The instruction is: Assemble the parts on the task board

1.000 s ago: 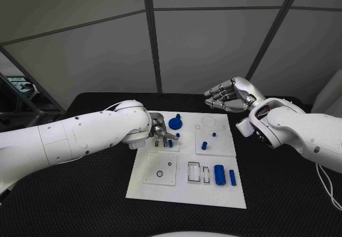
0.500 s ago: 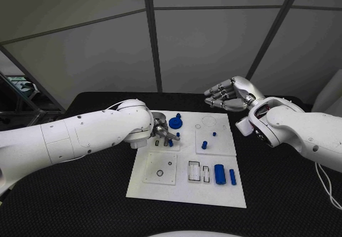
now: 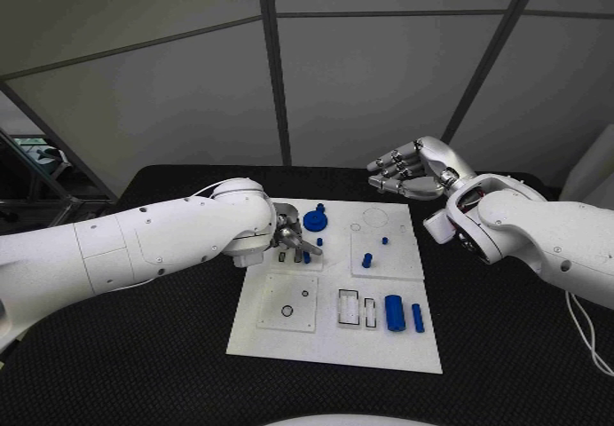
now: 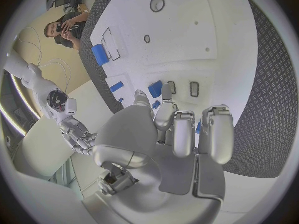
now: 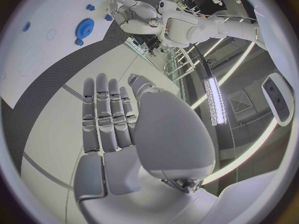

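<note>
Fingers [image 3: 297, 238] of the left hand [image 3: 288, 232] curl down above the white board [image 3: 335, 342] on the table [image 3: 512, 355], near a small blue part [image 3: 306, 257], while the right hand [image 3: 410, 170] hovers empty, fingers loosely apart.

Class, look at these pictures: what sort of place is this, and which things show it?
Probably a robotics lab or test cell: a white task board with small blue parts lies on a black table, backed by plain grey panel walls.
</note>
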